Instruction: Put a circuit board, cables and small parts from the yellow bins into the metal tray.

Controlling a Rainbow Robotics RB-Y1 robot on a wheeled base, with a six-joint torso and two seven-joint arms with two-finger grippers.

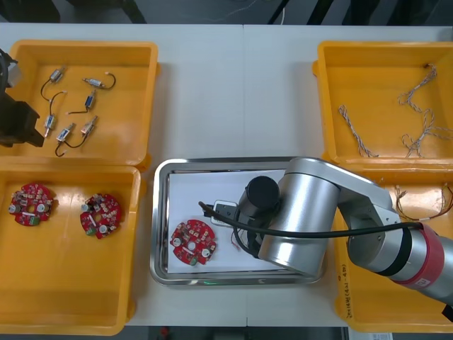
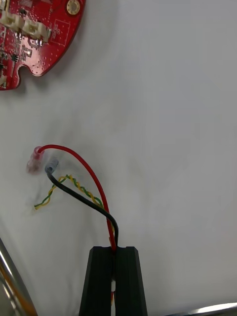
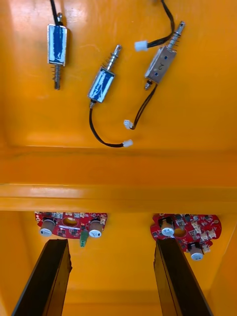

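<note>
- Presently the right gripper is low over the white inside of the metal tray, its black fingers pressed almost together on the cable bundle.
- From that pinch the bundle trails out across the white floor – a red lead, a black lead and a thin twisted yellow-and-green pair, the red and black each ending in a small connector.
- One round red circuit board lies flat in the tray, apart from the bundle's free ends.
- In the front view the right arm's broad silver elbow lies across the tray's right half and covers what is beneath it.
- The left gripper hangs at the table's left edge over the far left bin; its fingers stand wide apart with nothing between them.
- Small metal parts with black leads are scattered in that bin.
- Two more boards sit in the near left bin.
- Twisted pale cables lie in the far right bin.
- Red and yellow cables peek out beside the arm.
</note>
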